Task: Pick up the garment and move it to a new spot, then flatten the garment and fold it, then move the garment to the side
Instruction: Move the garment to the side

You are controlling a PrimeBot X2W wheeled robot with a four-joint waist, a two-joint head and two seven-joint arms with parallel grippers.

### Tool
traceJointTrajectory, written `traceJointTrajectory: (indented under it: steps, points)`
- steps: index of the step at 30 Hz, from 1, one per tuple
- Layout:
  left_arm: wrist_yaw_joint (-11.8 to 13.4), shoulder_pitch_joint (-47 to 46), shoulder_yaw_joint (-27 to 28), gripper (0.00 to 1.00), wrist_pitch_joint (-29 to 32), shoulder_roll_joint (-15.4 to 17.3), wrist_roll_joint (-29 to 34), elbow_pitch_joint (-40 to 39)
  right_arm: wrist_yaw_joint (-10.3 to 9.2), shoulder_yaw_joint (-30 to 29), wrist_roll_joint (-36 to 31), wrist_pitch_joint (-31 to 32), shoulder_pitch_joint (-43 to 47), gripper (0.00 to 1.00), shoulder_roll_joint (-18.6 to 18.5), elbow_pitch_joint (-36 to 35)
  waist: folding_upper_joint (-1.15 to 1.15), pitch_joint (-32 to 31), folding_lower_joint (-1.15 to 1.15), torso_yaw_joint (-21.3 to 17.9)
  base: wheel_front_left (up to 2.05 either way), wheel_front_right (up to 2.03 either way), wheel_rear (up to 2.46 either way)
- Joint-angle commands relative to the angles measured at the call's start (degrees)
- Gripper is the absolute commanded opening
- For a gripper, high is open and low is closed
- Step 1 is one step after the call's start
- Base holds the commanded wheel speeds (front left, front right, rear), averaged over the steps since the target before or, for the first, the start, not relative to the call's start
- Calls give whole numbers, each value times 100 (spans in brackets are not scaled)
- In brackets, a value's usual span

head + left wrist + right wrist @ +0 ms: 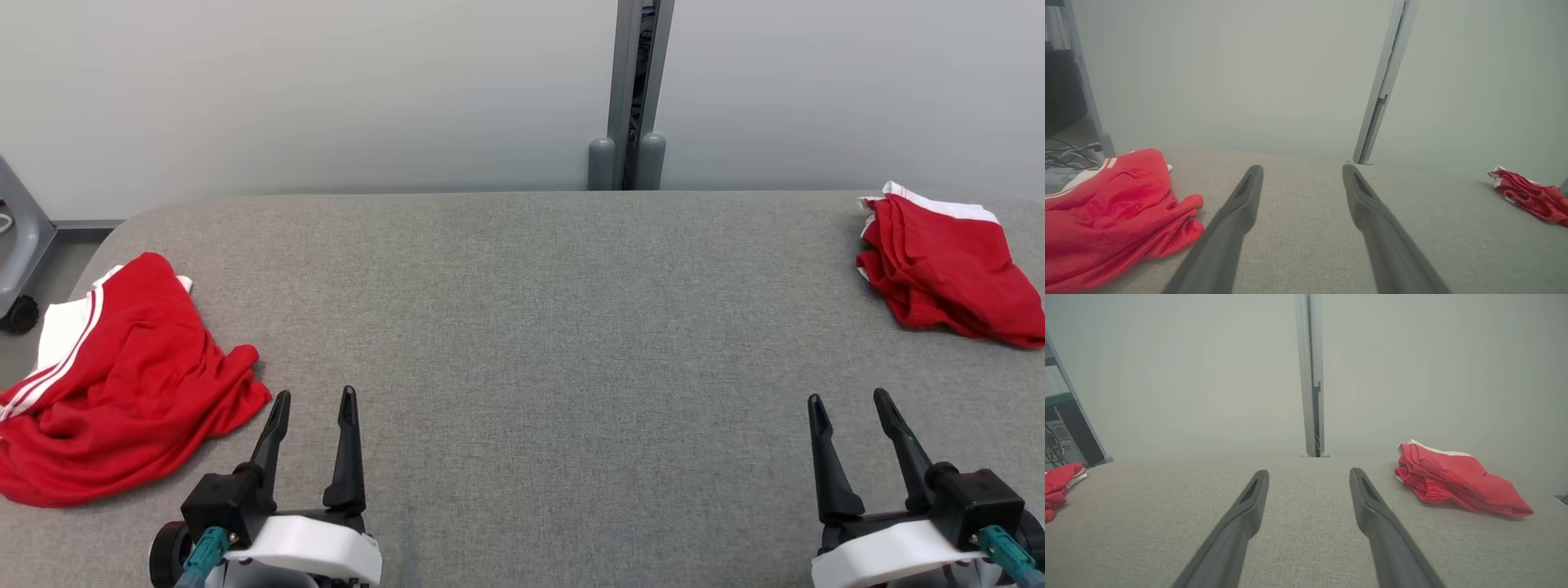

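A crumpled red garment with white stripes [122, 380] lies at the left edge of the grey table [522, 327]; the left wrist view has it low on the left [1114, 212], and it peeks in at the right wrist view's left border [1059, 484]. A second red garment with white trim [947, 269], loosely folded, rests at the far right [1453, 479] [1531, 196]. My left gripper [314, 400] stands open just right of the crumpled garment, not touching it. Near the front right, my right gripper [849, 400] is open too, with nothing between its fingers.
A pale wall with a vertical grey post [633, 98] runs behind the table. Left of the table stands a grey frame with a black caster [18, 314], and cables [1069, 157] lie on the floor there. Bare grey cloth spans the table's middle.
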Motion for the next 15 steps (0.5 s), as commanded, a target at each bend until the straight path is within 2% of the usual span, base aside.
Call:
traceJointTrajectory:
  steps: [1, 15]
  points:
    - [-37, 100, 30, 100, -21, 23, 39, 46, 1, 17, -66, -31, 87, 100, 9, -15, 0, -33, 0, -25, 0, 0, 0]
    - [-129, 154, 99, 100, -21, 23, 59, 241, 0, 55, -30, -31, 130, 100, 45, 21, 0, -169, 0, -90, 0, 0, 0]
